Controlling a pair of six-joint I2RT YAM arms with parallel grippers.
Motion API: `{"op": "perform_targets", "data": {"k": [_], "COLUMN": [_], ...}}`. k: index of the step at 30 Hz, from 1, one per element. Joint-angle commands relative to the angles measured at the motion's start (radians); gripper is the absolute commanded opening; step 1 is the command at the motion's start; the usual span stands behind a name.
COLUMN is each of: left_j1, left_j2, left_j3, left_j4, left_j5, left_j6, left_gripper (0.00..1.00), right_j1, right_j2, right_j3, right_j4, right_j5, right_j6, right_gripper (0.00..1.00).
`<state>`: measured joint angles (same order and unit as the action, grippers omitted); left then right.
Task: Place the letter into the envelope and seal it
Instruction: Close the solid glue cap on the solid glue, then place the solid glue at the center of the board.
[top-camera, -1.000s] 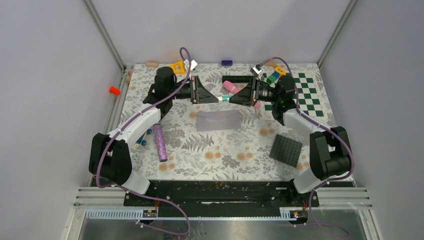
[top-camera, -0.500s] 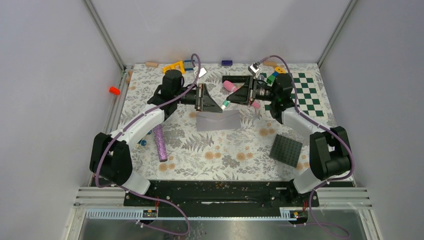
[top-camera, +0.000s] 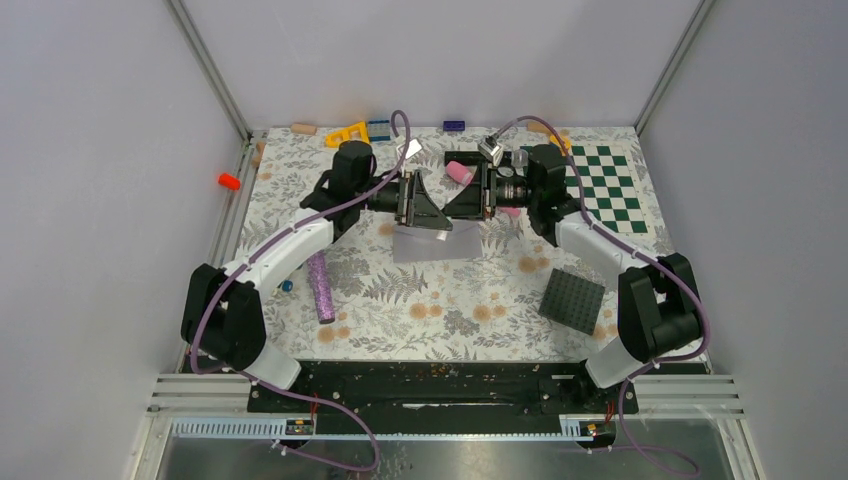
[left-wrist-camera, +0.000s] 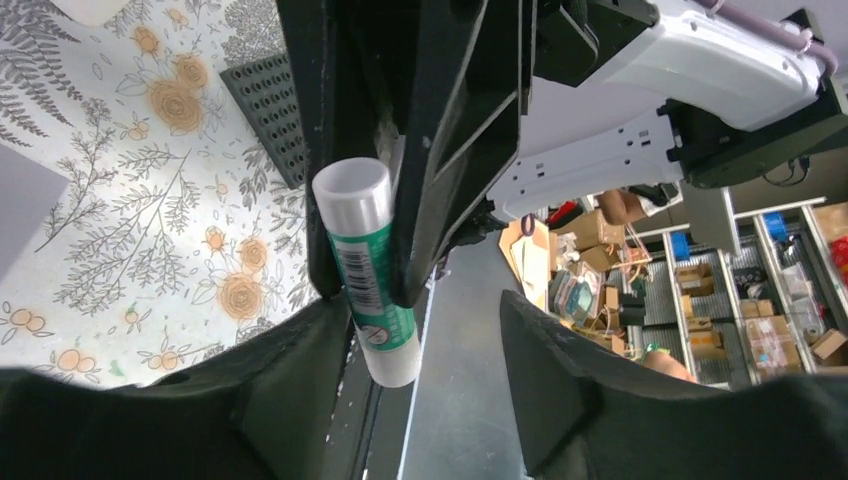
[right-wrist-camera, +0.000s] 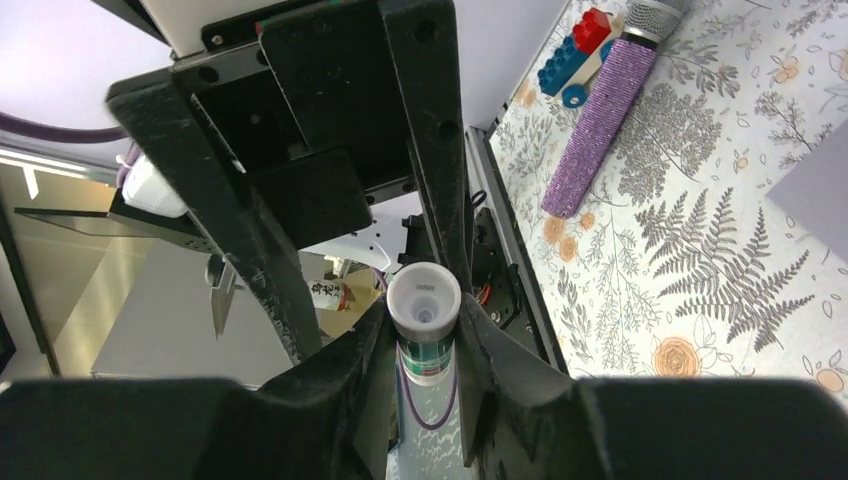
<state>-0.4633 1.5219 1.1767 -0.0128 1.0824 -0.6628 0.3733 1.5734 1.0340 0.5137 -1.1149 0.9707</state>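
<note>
The right gripper (right-wrist-camera: 425, 345) is clamped on a green-and-white glue stick (left-wrist-camera: 368, 275). The left gripper (left-wrist-camera: 420, 305) faces it nose to nose with its fingers spread. One end of the stick sits in that gap, close to one finger; whether it touches I cannot tell.

Both grippers hang over the far half of the worktop near its middle, and they hide part of the far edge of the envelope (top-camera: 437, 245). It lies flat on the cloth beneath them.

- A pink cylinder (top-camera: 460, 172) lies just behind the grippers, toward the far edge.
- The green-and-white checkerboard (top-camera: 602, 190) lies in the far right corner.
- A dark grey studded plate (top-camera: 572, 298) lies by the right edge, nearer the arm bases.
- A purple glittery cylinder (top-camera: 320, 285) lies on the left side under the left arm, with small blue and red bricks (right-wrist-camera: 580, 55) beside it.
- Along the far edge lie a wooden block (top-camera: 303, 128), a yellow shape (top-camera: 347, 133), a blue brick (top-camera: 378, 128) and a dark blue brick (top-camera: 454, 126).
- A small orange-red piece (top-camera: 229, 181) lies off the cloth, beyond the left edge.

The worktop is covered with a floral cloth (top-camera: 440, 320) printed with grey ferns and orange blooms. Plain pale walls (top-camera: 440, 60) stand on three sides, held in aluminium posts (top-camera: 205, 65). Past the near edge, the left wrist view shows shelves with boxes (left-wrist-camera: 700, 290).
</note>
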Motion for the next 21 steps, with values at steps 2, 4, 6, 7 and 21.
{"op": "perform_targets", "data": {"k": [2,4,6,7,21], "left_j1": [0.011,0.023,0.042,0.056,0.249], "left_j2": [-0.033,-0.045,-0.055,-0.058,-0.115], "left_j3": [0.069,0.077,0.082,0.084,0.103], "left_j4": [0.038,-0.008,-0.047,-0.058,-0.385], "left_j5": [-0.045,-0.062,-0.081,-0.087,-0.256], "left_j6": [0.071,0.111,0.144,0.157,0.443], "left_gripper": [0.79,0.91,0.98,0.99,0.99], "right_j1": [-0.043,-0.087,-0.119,-0.129,-0.128], "right_j2": [-0.018,-0.019,-0.026,-0.027,0.308], "right_j3": [0.096,0.141,0.190,0.227,0.561], "right_j4": [-0.251,-0.416,-0.659,-0.804,-1.437], "right_j5": [-0.029,-0.018,0.049,0.098,0.726], "right_j6": [-0.156,-0.265,-0.446,-0.559,-1.084], "right_gripper": [0.07,0.06,0.06,0.06,0.08]}}
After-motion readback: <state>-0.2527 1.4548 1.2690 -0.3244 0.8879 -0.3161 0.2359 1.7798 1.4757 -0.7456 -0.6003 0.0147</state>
